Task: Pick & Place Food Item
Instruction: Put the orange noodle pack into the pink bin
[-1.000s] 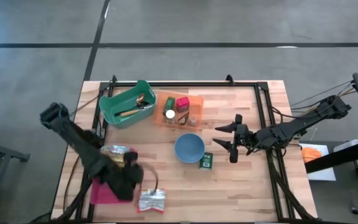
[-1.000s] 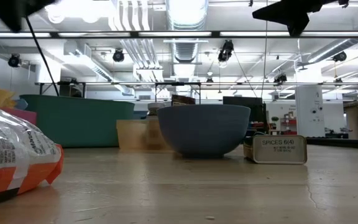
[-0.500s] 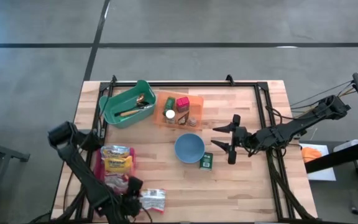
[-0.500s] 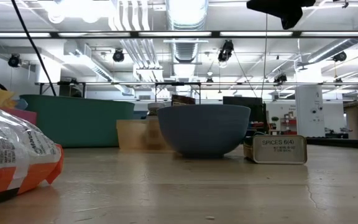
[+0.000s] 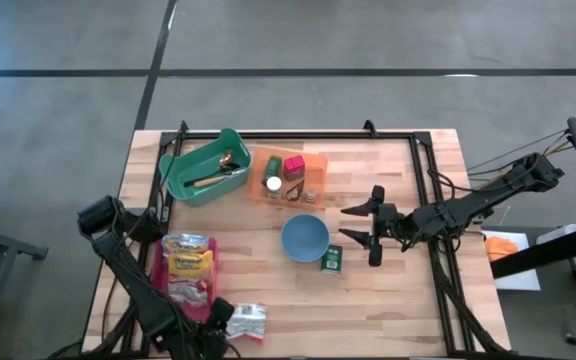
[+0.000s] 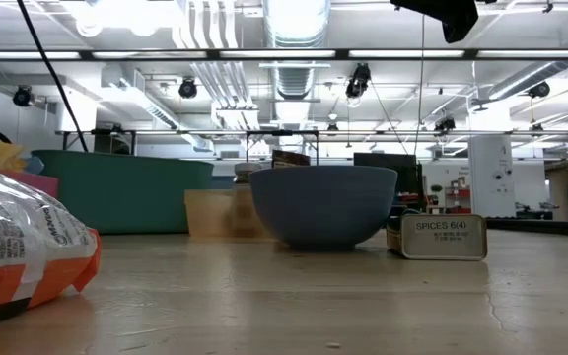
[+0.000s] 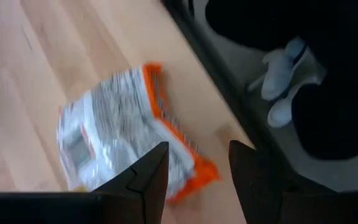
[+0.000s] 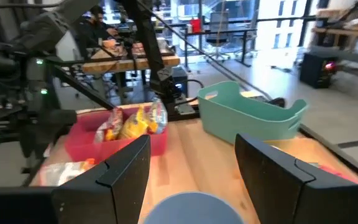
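1. High view: my left gripper (image 5: 218, 318) sits low at the near left edge of the wooden table (image 5: 388, 300), just beside the silver-and-orange snack bag (image 5: 245, 322). The pink tray (image 5: 157, 262) lies farther in on the left, holding snack packets (image 5: 186, 268). My right gripper (image 5: 360, 222) hangs just right of the blue bowl (image 5: 304, 237), fingers spread and empty; the green spice tin (image 5: 331, 259) lies below it, touching nothing of mine. A teal bin (image 5: 206, 168) and an orange tray (image 5: 293, 177) of small bottles stand at the far side.

2. Low view: the snack bag (image 6: 23, 242) lies on the table at the left foreground. The bowl (image 6: 323, 205) stands mid-table with the tin (image 6: 437, 238) just to its right, and the bin (image 6: 121, 189) behind to the left. Part of a dark arm shows at the top right. Behind is a hall with ceiling lights and ducts.

3. Left wrist view: my fingers (image 7: 149, 174) stand apart, gripping nothing; the bag (image 7: 120, 140) lies flat on the wood beyond them, near the table edge.

4. Right wrist view: my fingers (image 8: 126, 171) are parted and empty above the bowl (image 8: 188, 208). Beyond are the pink tray (image 8: 114, 134), the bin (image 8: 250, 112), and a person at a bench.
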Robot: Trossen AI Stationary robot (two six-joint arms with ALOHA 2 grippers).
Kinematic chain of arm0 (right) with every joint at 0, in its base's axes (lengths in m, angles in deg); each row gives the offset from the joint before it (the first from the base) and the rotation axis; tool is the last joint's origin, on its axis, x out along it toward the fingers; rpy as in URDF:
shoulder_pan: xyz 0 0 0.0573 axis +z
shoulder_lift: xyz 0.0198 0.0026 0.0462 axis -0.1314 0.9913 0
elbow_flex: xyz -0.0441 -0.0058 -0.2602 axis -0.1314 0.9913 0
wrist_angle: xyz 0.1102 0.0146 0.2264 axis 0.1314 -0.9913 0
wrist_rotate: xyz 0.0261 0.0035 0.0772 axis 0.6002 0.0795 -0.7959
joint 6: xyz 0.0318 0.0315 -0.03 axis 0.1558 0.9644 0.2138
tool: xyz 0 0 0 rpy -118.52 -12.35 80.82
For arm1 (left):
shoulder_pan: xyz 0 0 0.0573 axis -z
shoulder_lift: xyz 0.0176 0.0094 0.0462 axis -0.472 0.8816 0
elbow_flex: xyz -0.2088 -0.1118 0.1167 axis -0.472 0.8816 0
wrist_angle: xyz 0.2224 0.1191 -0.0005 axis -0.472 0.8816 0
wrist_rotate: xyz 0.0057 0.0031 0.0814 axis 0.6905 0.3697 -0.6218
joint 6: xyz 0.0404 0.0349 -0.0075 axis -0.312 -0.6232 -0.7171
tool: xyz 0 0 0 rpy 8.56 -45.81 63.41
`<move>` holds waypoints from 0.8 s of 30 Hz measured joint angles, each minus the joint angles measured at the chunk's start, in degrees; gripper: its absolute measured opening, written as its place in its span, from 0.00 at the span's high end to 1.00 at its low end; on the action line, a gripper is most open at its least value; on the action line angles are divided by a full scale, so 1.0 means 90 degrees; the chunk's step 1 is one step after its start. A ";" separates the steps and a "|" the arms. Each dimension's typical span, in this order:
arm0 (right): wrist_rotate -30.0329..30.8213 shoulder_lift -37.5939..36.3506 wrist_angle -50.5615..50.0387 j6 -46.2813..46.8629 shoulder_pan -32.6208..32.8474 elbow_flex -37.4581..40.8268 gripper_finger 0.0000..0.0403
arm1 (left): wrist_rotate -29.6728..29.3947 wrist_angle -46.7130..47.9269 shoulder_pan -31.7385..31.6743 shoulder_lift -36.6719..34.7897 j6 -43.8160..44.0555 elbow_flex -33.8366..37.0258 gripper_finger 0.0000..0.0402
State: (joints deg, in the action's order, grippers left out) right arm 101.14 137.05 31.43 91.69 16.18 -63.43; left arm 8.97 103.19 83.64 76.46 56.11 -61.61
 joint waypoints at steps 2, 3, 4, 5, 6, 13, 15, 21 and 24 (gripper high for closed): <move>-0.0101 0.0000 -0.0002 0.0106 0.0000 0.0000 0.43 | -0.0002 -0.0269 -0.0011 0.0000 -0.0120 -0.0003 0.58; -0.0109 0.0000 -0.0005 0.0143 0.0000 0.0000 0.43 | 0.0000 -0.0354 -0.0013 0.0000 -0.0180 0.0001 0.58; -0.0111 0.0000 -0.0005 0.0168 0.0000 0.0000 0.43 | 0.0005 -0.0373 -0.0013 0.0000 -0.0246 0.0001 0.58; -0.0111 0.0000 -0.0005 0.0167 0.0000 0.0000 0.43 | 0.0029 -0.0380 -0.0013 0.0000 -0.0281 0.0001 0.58; -0.0111 0.0000 -0.0005 0.0169 0.0000 0.0000 0.43 | 0.0047 -0.0402 -0.0013 0.0002 -0.0293 0.0006 0.58; -0.0108 0.0002 -0.0019 0.0194 0.0000 0.0000 0.43 | 0.0096 -0.0521 -0.0023 0.0002 -0.0327 0.0181 0.55; -0.0106 0.0001 -0.0019 0.0199 0.0000 0.0000 0.43 | 0.0112 -0.0607 -0.0021 0.0005 -0.0349 0.0297 0.52; -0.0098 0.0002 -0.0019 0.0197 0.0000 0.0000 0.43 | 0.0196 -0.0815 -0.0006 0.0015 -0.1127 0.0510 0.40; -0.0098 0.0002 -0.0019 0.0184 0.0000 0.0000 0.43 | 0.0141 -0.0791 0.0017 0.0015 -0.1506 0.0594 0.37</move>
State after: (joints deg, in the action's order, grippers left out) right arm 100.25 137.07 31.26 93.35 16.18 -63.43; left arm 10.24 96.07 83.79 76.59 42.55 -56.26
